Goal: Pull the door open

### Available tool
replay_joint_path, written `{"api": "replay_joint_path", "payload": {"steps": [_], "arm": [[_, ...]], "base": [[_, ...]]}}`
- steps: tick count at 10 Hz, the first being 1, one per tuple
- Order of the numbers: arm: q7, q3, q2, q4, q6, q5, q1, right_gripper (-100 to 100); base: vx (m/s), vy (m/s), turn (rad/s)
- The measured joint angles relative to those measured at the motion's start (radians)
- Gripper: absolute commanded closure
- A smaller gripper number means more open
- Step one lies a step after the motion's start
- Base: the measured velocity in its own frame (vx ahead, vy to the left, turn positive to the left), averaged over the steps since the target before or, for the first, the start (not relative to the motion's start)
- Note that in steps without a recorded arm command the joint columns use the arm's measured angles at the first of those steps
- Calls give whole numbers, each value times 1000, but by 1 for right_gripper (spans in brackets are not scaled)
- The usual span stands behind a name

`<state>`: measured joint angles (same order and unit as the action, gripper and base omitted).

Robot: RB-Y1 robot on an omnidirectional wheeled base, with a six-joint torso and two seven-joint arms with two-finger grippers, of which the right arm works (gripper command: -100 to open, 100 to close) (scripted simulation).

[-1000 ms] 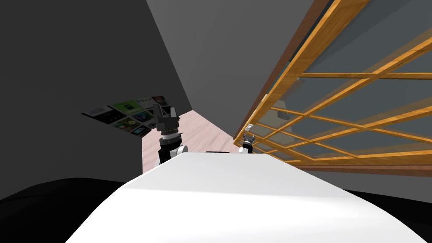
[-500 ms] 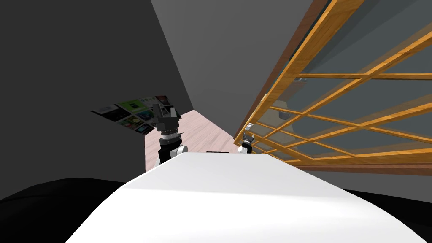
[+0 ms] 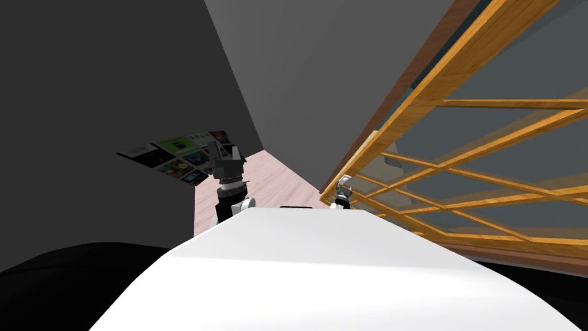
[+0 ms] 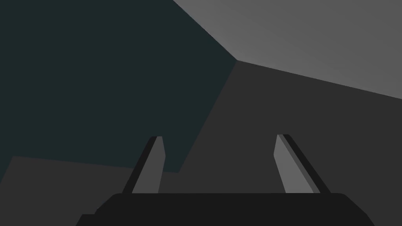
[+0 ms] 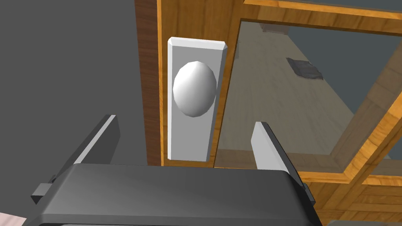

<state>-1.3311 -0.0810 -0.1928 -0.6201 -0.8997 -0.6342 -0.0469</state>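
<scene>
The door (image 3: 459,143) is an orange wooden lattice with glass panes, standing on my right in a brown frame. Its grey oval knob (image 5: 195,88) sits on a grey plate (image 5: 188,145) at the door's edge. My right gripper (image 5: 184,120) is open and points straight at the plate, with the knob just beyond its fingertips and nothing touching it. In the head view the right gripper (image 3: 344,184) is right at the door's near edge. My left gripper (image 3: 225,154) is raised on the left, and it is open (image 4: 220,137) with nothing between the fingers.
Dark grey walls (image 3: 298,69) close in a narrow passage with a pale wood floor (image 3: 270,178). A poster of small pictures (image 3: 172,152) hangs on the left wall behind my left gripper. Through the panes I see another wooden floor (image 5: 267,98).
My right gripper has risen a little and moved closer to the door's edge. The door and its frame now slant further to the right in the head view. The left arm has stayed put.
</scene>
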Motion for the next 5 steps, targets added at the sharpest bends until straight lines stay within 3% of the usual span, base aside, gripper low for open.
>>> {"api": "replay_joint_path", "payload": {"steps": [1,3,5], "arm": [[-17,1,-13,-7,0,-1,14,-100],[-77,12,-51,60,-30,3,5,-100],[-86,11,-60,42,-24,1,18,-100]], "base": [[89,5,11],[110,-3,22],[63,0,15]]}}
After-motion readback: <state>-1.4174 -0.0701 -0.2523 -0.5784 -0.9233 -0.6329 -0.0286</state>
